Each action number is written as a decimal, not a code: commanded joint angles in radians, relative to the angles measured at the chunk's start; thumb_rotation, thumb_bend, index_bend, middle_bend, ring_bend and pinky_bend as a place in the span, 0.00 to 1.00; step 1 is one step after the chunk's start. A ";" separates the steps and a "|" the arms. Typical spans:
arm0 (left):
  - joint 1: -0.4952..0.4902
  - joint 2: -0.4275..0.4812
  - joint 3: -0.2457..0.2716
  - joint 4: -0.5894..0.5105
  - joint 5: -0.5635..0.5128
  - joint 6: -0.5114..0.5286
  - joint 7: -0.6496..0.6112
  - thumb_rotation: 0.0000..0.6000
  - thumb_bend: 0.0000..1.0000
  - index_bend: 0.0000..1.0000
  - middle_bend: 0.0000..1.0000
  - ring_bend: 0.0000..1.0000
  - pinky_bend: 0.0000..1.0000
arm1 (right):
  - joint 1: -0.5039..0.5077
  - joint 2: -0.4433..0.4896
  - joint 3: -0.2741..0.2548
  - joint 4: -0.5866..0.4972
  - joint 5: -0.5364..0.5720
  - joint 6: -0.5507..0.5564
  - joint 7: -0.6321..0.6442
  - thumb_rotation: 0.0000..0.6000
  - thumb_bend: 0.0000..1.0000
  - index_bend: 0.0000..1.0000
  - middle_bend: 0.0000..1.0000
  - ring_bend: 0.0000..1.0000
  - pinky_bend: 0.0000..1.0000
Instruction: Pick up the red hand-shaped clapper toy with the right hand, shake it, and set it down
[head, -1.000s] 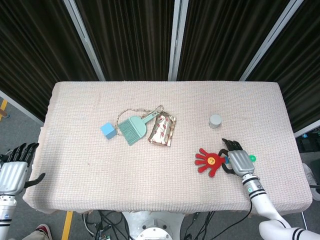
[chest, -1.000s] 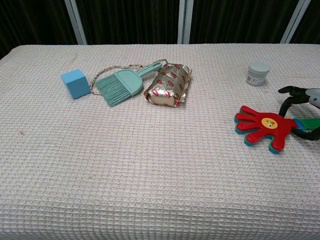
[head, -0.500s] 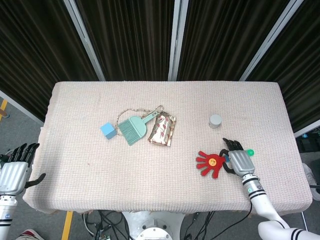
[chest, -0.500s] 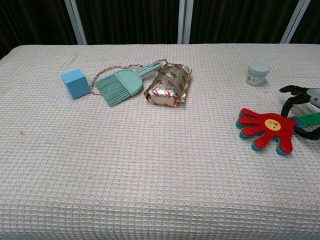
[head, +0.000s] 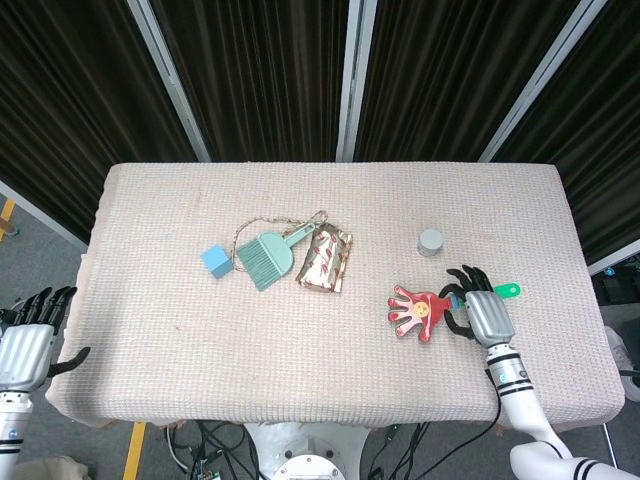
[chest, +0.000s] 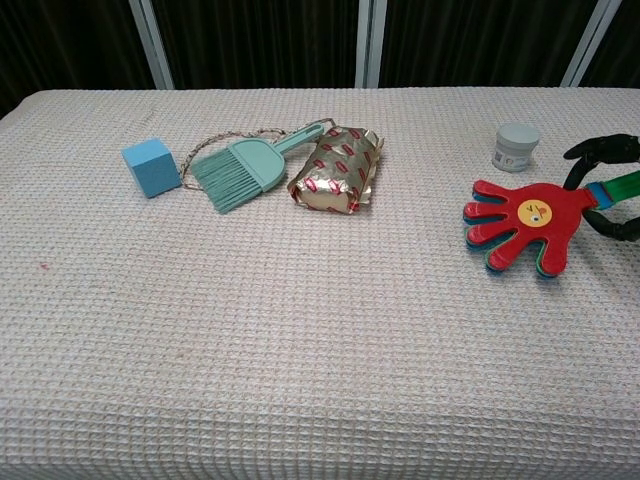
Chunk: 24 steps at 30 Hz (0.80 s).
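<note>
Right hand (head: 481, 309) grips the green handle of the red clapper toy (head: 414, 310), its dark fingers (chest: 598, 148) curled around the handle where it joins the red palm. The toy sits at the near right of the table (head: 150, 330), below the small grey jar (head: 431, 241). In the chest view the red palm appears tilted and raised off the cloth, with teal and blue layers fanned out behind the red one, which suggests the shaking step is in hand; whether any fingertip of the toy touches the table cannot be told. Next, the task calls for finishing the wrist swings, then lowering the toy flat onto a bare patch of cloth and opening the fingers, keeping well apart from the jar.

Left hand (head: 25, 345) shows only in the head view, off the table's near left corner, fingers apart and holding nothing. That view also gives the layout from above: a blue cube (head: 214, 261), a teal brush (head: 268, 255) and a gold foil packet (head: 324, 259) lie together left of centre, far from the toy, and the green handle end juts out beyond the right hand. Chest view best shows the yellow face sticker on the red palm, the stacked coloured layers, and the toy's lift and tilt; it cuts off most of the right hand at the frame edge.
</note>
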 joint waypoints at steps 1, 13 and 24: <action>0.000 0.000 0.000 0.000 0.001 0.000 -0.001 1.00 0.20 0.06 0.08 0.01 0.10 | -0.016 -0.035 0.020 0.043 -0.036 0.065 0.079 1.00 0.54 0.86 0.25 0.14 0.27; -0.003 0.002 -0.002 0.000 0.001 -0.004 -0.016 1.00 0.20 0.06 0.08 0.01 0.10 | -0.037 -0.056 0.041 0.058 -0.044 0.116 0.227 1.00 0.62 0.93 0.34 0.34 0.70; -0.005 0.003 -0.003 -0.001 -0.002 -0.009 -0.017 1.00 0.20 0.06 0.08 0.01 0.12 | -0.051 -0.033 0.073 -0.022 -0.008 0.098 0.367 1.00 0.64 0.96 0.36 0.48 0.81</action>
